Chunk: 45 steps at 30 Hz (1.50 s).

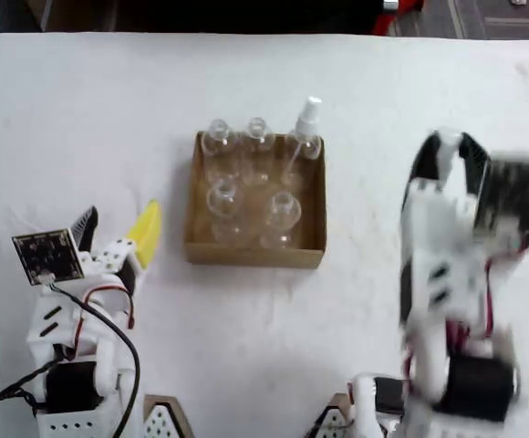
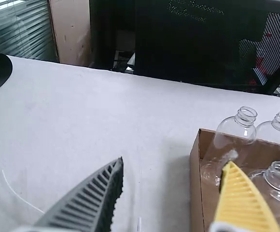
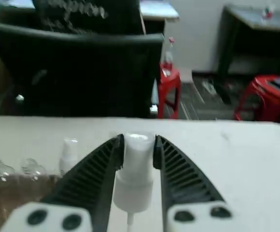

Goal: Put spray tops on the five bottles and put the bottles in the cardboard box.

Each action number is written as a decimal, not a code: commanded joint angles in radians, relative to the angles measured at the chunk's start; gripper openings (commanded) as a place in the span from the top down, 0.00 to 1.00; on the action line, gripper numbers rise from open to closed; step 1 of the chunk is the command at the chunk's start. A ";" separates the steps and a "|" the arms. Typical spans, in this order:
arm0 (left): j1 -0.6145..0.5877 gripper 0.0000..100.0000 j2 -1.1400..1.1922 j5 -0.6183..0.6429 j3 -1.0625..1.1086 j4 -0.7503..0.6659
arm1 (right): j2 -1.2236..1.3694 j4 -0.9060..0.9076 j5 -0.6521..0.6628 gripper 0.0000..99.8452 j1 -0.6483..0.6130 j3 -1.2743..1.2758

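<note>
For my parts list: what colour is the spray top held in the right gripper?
White. The spray top shows best in the right wrist view.

The bottles [image 1: 281, 212] are clear plastic, smooth and shiny. The cardboard box [image 1: 251, 254] is brown card and looks dull, not shiny. The table [image 1: 91, 109] is white and dull too. The spray top [image 3: 134, 169] is smooth white plastic. The right fingers [image 3: 94, 169] are black plastic with little ridges. The left fingers [image 2: 94, 198] are ridged plastic too, one grey, one yellow.
</note>
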 commanded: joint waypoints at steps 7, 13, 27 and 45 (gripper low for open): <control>0.010 0.70 -0.007 -0.009 -0.009 -0.028 | -0.222 -0.222 0.014 0.98 -0.239 -0.008; 0.010 0.70 -0.007 -0.009 -0.009 -0.028 | -0.111 -0.242 0.014 0.98 -0.249 0.028; 0.010 0.70 -0.007 -0.009 -0.012 -0.029 | -0.007 -0.572 -0.150 0.98 -0.409 0.265; 0.010 0.70 -0.007 -0.009 -0.009 -0.051 | 0.125 -0.880 -0.158 0.98 -0.443 0.446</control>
